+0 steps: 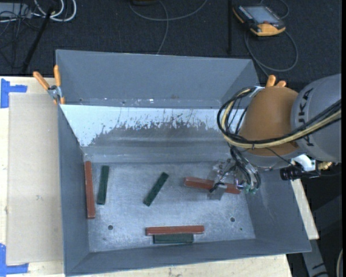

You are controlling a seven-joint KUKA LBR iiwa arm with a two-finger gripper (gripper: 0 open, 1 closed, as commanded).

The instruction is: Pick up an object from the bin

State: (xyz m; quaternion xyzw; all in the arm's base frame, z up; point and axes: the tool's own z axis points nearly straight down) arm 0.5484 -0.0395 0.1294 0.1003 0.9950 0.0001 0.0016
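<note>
Tool [226, 183] hangs low over the rt end of a red-brown bar [199, 183], which lies flat just rt of the slanted green bar [155, 188]; can't tell how far open it is. Prob placed at the end since that bar lies apart, w/ room around.

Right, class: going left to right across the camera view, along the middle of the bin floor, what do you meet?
long red-brown stick by the left wall → short dark green stick beside it → tilted dark green stick → right-hand red-brown stick, under the gripper.
</note>
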